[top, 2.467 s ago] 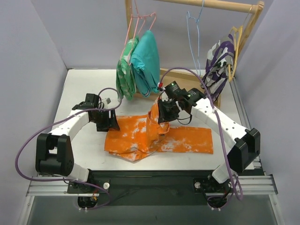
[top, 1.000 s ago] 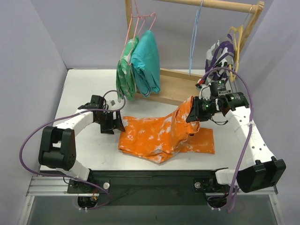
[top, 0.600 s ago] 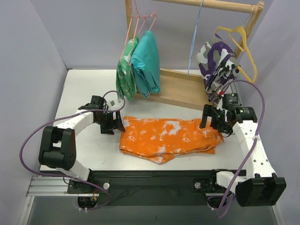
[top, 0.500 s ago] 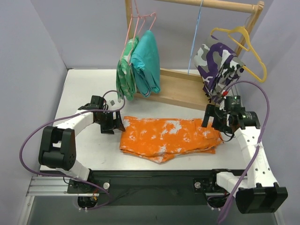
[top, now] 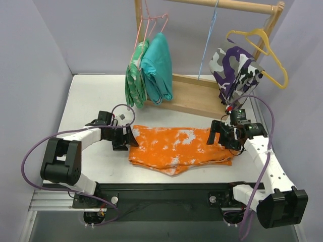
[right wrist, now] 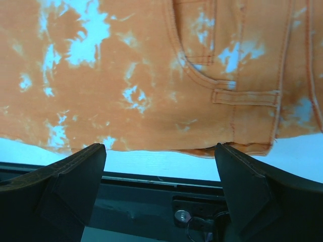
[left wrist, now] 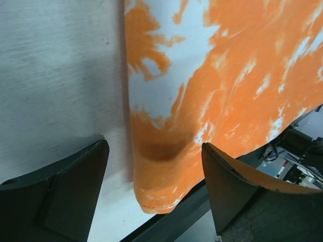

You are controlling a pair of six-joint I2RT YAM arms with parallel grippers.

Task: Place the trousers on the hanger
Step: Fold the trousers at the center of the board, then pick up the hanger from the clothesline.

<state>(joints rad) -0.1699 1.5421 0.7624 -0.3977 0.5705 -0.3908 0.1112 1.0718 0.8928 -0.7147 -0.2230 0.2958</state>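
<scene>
The orange trousers with white splotches lie spread flat across the table's front. The thin light-blue hanger hangs slanted from the wooden rod, empty. My left gripper sits low at the trousers' left edge. In the left wrist view it is open, with the cloth's corner lying between its fingers, untouched. My right gripper hovers over the right, waistband end. In the right wrist view it is open above the pocket and belt loop, holding nothing.
A wooden rack stands behind the trousers. Pink hangers carry a teal garment and a green one. A yellow hanger bears a purple-and-white garment just above my right arm. The table's front edge is close.
My right gripper let go of the lifted trousers, which dropped flat, then came back left over the waistband. The yellow hanger and purple garment swung round. My left gripper edged toward the cloth.
</scene>
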